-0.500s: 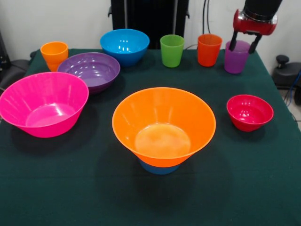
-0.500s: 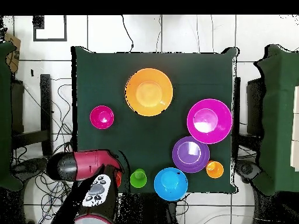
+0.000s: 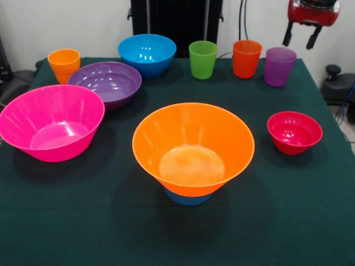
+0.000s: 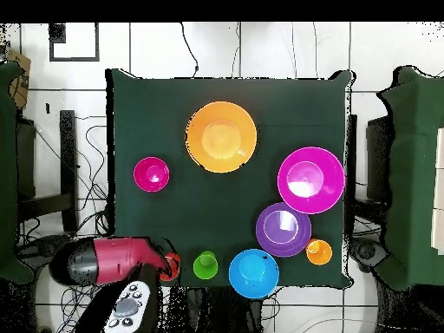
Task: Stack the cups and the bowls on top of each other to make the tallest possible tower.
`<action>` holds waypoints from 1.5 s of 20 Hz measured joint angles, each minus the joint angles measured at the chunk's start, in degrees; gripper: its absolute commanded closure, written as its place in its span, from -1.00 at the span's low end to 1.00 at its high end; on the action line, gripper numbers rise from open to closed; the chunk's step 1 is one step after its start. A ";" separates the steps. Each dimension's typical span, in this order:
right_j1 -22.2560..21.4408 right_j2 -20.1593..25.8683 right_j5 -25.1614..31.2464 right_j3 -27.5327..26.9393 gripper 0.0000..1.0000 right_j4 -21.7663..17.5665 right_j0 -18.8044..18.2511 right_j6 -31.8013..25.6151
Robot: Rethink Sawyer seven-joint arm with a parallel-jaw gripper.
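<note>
Orange, shiny and large, the plastic bowl (image 3: 193, 147) sits mouth-up on the small light-blue bowl (image 3: 188, 197) at the middle of the dark green tabletop (image 3: 83, 210); this tower holds no cup, so the stacking looks barely begun. The red claw (image 3: 300, 36) hangs empty, its two fingers spread, above and behind the translucent purple cup (image 3: 279, 66), which stands beside the red-orange cup (image 3: 246, 58). Half a second ago the fingers straddled that purple cup's rim; now the claw has lifted clear without it. The next move likely calls for rising further away from the cup, fingers open.
</note>
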 measured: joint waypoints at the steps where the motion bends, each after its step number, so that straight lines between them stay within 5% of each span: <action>1: -0.62 0.00 0.00 0.22 -1.00 0.19 0.60 0.29; 8: -5.92 -0.01 0.85 1.16 -1.00 0.32 6.26 1.55; 15: -6.71 0.01 0.75 1.69 -1.00 0.32 9.73 1.55; 30: -3.70 0.30 -11.92 8.77 -1.00 0.04 8.01 1.55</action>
